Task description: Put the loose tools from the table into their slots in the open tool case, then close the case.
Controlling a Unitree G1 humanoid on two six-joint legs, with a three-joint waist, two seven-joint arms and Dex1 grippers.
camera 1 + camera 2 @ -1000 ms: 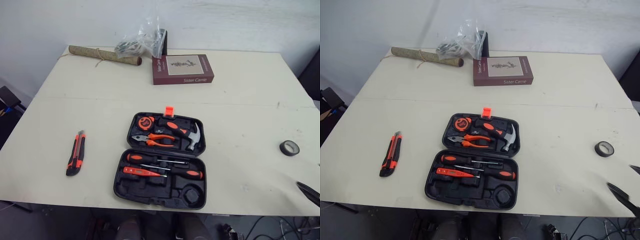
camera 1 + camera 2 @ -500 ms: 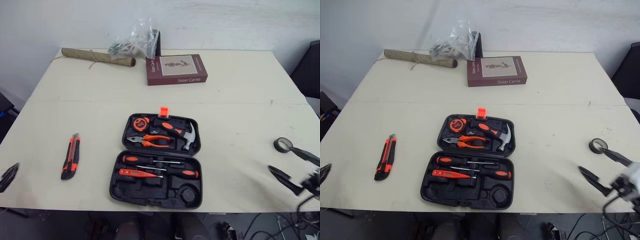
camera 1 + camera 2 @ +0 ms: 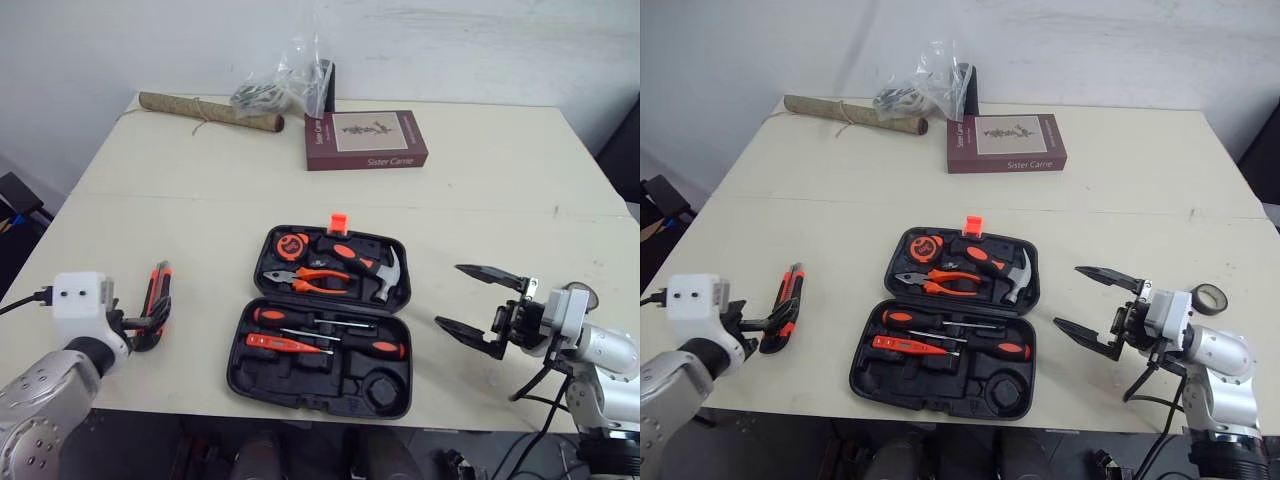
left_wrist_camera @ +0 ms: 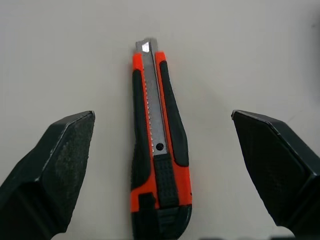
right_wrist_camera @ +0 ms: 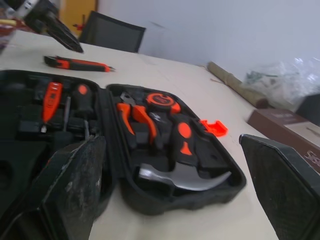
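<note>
**Both end effectors open; knife and tape loose on the desk**

The left end effector (image 4: 161, 120) is spread wide, its two black fingers (image 4: 60, 160) standing on either side of the orange-and-black snap-blade utility knife (image 4: 160, 165) without touching it; the knife lies flat on the cream desk (image 3: 480, 190), left of the case and well apart from it. The right end effector (image 3: 452, 295) also gapes, empty, hovering just beside the right edge of the black plastic tool case (image 3: 240, 375); a black roll of electrical tape (image 3: 1210, 297) lies on the desk next to that arm's wrist. The case lies open near the front edge; its far half holds a tape measure (image 3: 292, 245), orange-handled pliers (image 3: 310, 280) and a claw hammer (image 3: 385, 275); its near half holds screwdrivers (image 3: 300, 318). Along the far edge lie a maroon book (image 3: 365, 138), a clear plastic bag (image 3: 285, 85) and a brown paper roll tied with string (image 3: 210, 110).
</note>
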